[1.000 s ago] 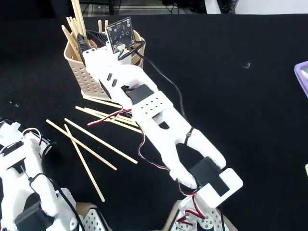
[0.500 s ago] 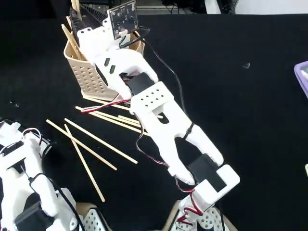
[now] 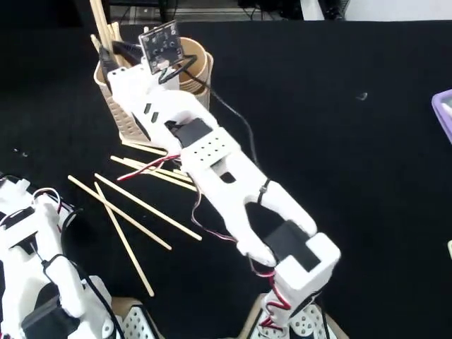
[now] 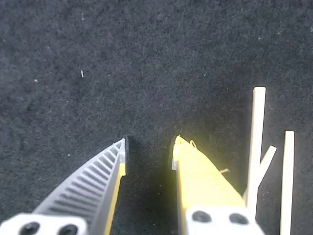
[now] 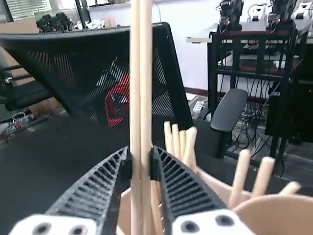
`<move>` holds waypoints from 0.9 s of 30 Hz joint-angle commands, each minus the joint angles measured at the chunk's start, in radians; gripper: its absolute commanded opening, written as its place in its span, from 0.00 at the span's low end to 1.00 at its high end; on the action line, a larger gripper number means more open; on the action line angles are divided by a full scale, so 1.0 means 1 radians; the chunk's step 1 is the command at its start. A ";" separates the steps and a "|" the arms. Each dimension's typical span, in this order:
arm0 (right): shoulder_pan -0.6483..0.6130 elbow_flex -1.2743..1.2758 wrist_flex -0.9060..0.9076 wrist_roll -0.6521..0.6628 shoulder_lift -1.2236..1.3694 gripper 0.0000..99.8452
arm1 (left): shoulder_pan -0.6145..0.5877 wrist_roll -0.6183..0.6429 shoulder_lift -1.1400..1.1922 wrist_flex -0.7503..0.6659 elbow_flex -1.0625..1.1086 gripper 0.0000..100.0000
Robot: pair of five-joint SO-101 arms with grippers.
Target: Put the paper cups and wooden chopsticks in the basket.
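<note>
The right fingers (image 5: 141,164) are clenched on two wooden chopsticks (image 5: 140,73), long axis upright. The basket (image 3: 116,113) lies below the fingers, so I judge that a release would drop them in. A stack of paper cups (image 3: 192,63) stands in the basket already; their number I cannot tell. At least six loose chopsticks (image 3: 148,207) lie on the surface (image 3: 339,141). Three of their ends are just beside the released left fingers (image 4: 149,147), the nearer arm for them.

The table (image 3: 353,141) is covered in black cloth. A beige basket (image 3: 120,116) stands near its far edge. Loose chopsticks (image 3: 148,207) lie flat on the cloth in front of it, some crossing, some bunched by its foot.
</note>
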 commanded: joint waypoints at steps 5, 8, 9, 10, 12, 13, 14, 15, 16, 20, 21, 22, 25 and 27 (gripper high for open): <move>0.006 -0.074 -0.006 -0.011 0.047 0.01 | -0.001 0.008 -0.029 -0.009 -0.002 0.16; 0.008 -0.073 -0.005 -0.011 0.048 0.01 | -0.001 0.008 -0.029 -0.011 -0.002 0.16; 0.008 -0.073 -0.005 -0.011 0.048 0.01 | -0.001 0.008 -0.029 -0.011 -0.002 0.16; 0.008 -0.073 -0.005 -0.011 0.048 0.01 | -0.001 0.008 -0.029 -0.011 -0.002 0.16; 0.005 -0.073 -0.005 -0.011 0.050 0.01 | -0.001 0.008 -0.029 -0.011 -0.002 0.17; 0.003 -0.070 -0.003 -0.011 0.051 0.01 | -0.001 0.008 -0.029 -0.011 -0.002 0.17; 0.000 -0.058 -0.003 -0.011 0.047 0.01 | -0.001 0.008 -0.029 -0.011 -0.002 0.17; -0.009 -0.044 -0.003 -0.011 0.044 0.01 | -0.001 0.008 -0.029 -0.011 -0.002 0.17; -0.017 -0.030 -0.003 -0.011 0.044 0.01 | -0.001 0.008 -0.029 -0.011 -0.002 0.17; -0.038 -0.018 0.058 0.041 0.044 0.08 | -0.001 0.008 -0.029 -0.011 -0.002 0.17; -0.043 -0.018 0.071 0.054 0.044 0.11 | -0.001 0.008 -0.029 -0.011 -0.002 0.17; -0.044 -0.018 0.075 0.064 0.044 0.13 | -0.001 0.008 -0.029 -0.011 -0.002 0.17; -0.046 -0.018 0.078 0.087 0.042 0.15 | -0.001 0.008 -0.029 -0.011 -0.002 0.17; -0.044 -0.018 0.078 0.087 0.027 0.13 | -0.001 0.008 -0.029 -0.011 -0.002 0.17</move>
